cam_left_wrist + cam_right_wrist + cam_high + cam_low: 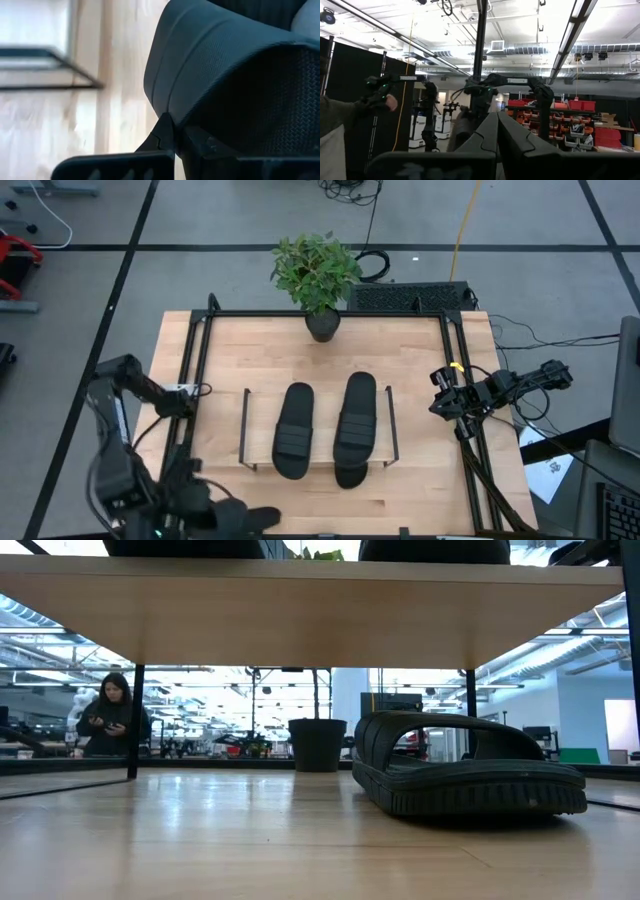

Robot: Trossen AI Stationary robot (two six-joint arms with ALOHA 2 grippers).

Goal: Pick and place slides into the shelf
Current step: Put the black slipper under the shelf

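Two black slides (295,430) (356,418) lie side by side on the board of the shelf (322,435). A third slide (465,775) rests sole-down on the table under the board; its end (350,476) pokes out at the near side. My left gripper (204,504) (172,135) is at the table's near edge, left of the shelf, shut on a fourth slide (262,520) (210,60). My right gripper (437,405) (496,122) waits shut by the table's right edge, aimed into the room. My left gripper is shut on the fourth slide, whose smooth curved edge (167,112) runs down into the place where the two fingers meet. The slide fills the right part of the left wrist view beyond the fingers. Which part of the slide this is, and whether it is clear of the table, I cannot tell.
A potted plant (320,320) (317,745) stands at the table's far edge, behind the shelf. A black metal frame (200,370) runs round the tabletop. The shelf's thin wire end frames (245,430) (390,425) stand at its sides. A person (112,715) is far back in the room.
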